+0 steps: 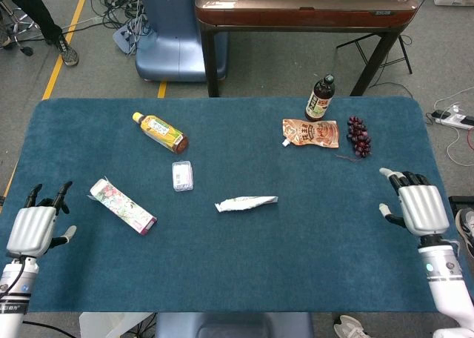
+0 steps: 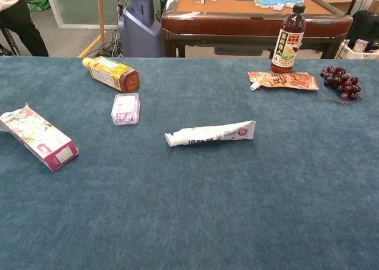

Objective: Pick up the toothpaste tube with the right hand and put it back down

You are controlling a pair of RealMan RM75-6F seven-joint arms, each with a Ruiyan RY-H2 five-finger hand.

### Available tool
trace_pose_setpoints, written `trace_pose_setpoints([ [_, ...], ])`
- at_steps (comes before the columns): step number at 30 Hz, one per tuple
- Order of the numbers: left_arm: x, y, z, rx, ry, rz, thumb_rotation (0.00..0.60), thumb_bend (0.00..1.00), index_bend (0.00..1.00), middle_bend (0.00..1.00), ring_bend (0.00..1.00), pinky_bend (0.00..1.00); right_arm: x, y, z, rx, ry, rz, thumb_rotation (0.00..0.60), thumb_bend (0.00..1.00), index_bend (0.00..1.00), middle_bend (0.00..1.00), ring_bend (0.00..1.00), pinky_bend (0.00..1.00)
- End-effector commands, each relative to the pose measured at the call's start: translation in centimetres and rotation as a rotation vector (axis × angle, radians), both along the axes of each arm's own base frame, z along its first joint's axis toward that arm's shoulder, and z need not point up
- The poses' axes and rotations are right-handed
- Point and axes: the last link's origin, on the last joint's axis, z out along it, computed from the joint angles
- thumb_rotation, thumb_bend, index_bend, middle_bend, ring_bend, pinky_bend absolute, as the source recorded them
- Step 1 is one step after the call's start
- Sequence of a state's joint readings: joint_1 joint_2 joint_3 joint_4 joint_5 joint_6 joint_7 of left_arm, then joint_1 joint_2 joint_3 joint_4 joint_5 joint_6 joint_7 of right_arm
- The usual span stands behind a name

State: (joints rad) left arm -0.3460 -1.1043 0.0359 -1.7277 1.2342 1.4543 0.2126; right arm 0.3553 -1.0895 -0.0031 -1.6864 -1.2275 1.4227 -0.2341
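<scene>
Right hand [image 1: 422,208] out at the right edge of the blue table [image 1: 311,256], fingers spread, nothing held; seen from the head view only. Left hand [image 1: 32,227] likewise at the left edge, fingers apart, empty. Well apart from both, toothpaste tube [image 2: 209,133] lying flat near the middle of the table, cap end to the left. Beside it to the left, small clear box [image 2: 125,108] and flowered carton [image 2: 38,137]; further back, yellow drink bottle [image 2: 111,73] on its side. At the far right, orange pouch [image 2: 283,80], upright dark bottle [image 2: 286,39], and what look like grapes [image 2: 341,83].
</scene>
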Motion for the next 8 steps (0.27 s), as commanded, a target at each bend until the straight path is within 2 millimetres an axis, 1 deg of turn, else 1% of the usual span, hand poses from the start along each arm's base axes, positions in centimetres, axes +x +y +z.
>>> trace_pose_setpoints([
  [1, -0.6, -1.7, 0.1, 0.050, -0.033, -0.002, 0.600, 0.22, 0.07, 0.45, 0.36, 0.01, -1.1, 3.0, 0.3, -0.035, -0.035, -0.029, 0.600, 0.34, 0.23, 0.33, 0.26, 0.26],
  [6, -1.0, -3.4, 0.3, 0.095, -0.047, 0.001, 0.600, 0.22, 0.08, 0.45, 0.36, 0.01, -1.5, 5.6, 0.8, -0.073, -0.046, -0.054, 0.600, 0.34, 0.25, 0.35, 0.26, 0.26],
  [8, -1.0, -3.8, 0.3, 0.100, -0.053, 0.008, 0.600, 0.22, 0.08, 0.45, 0.36, 0.01, -1.5, 6.0, 1.0, -0.081, -0.049, -0.055, 0.600, 0.34, 0.25, 0.35, 0.27, 0.26],
])
